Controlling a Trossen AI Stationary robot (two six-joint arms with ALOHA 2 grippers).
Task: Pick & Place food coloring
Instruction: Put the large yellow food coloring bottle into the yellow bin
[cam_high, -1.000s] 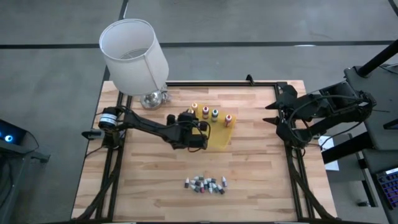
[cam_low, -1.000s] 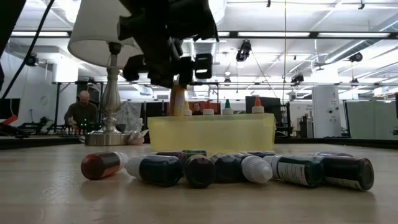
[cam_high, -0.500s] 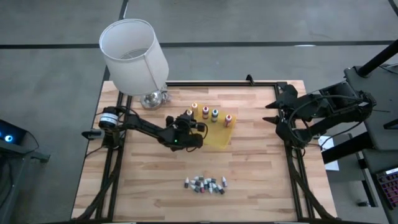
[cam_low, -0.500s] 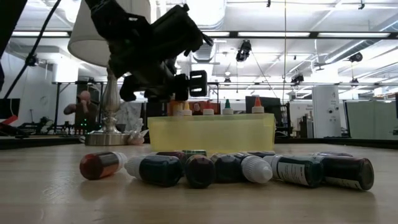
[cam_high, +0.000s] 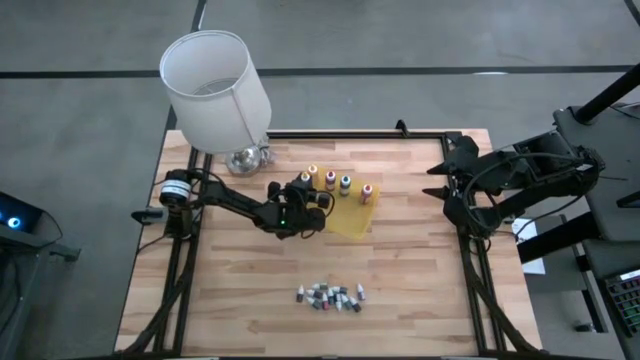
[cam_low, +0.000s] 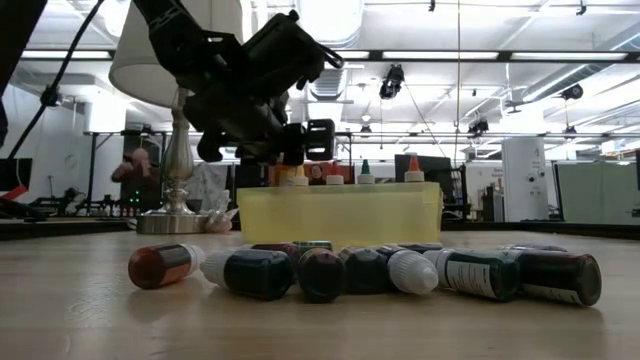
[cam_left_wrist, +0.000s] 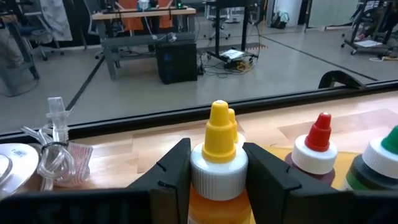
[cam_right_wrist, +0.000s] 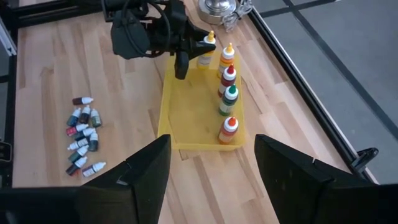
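Over the last second the left gripper (cam_left_wrist: 214, 180), clamped on an orange squeeze bottle (cam_left_wrist: 217, 168), lowered it to the yellow tray (cam_high: 352, 222) at its nine o'clock edge, nearly placed; the right gripper (cam_high: 432, 184) waited open

A large workshop with grey floor (cam_high: 420, 40), ceiling lights (cam_low: 560, 60) and desks (cam_left_wrist: 143, 31) behind.

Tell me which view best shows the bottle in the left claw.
The left wrist view: the yellow-capped bottle stands in its lower middle, clamped between both fingers. The right wrist view shows it small at the tray's end; in the high and low views the arm mostly hides it.
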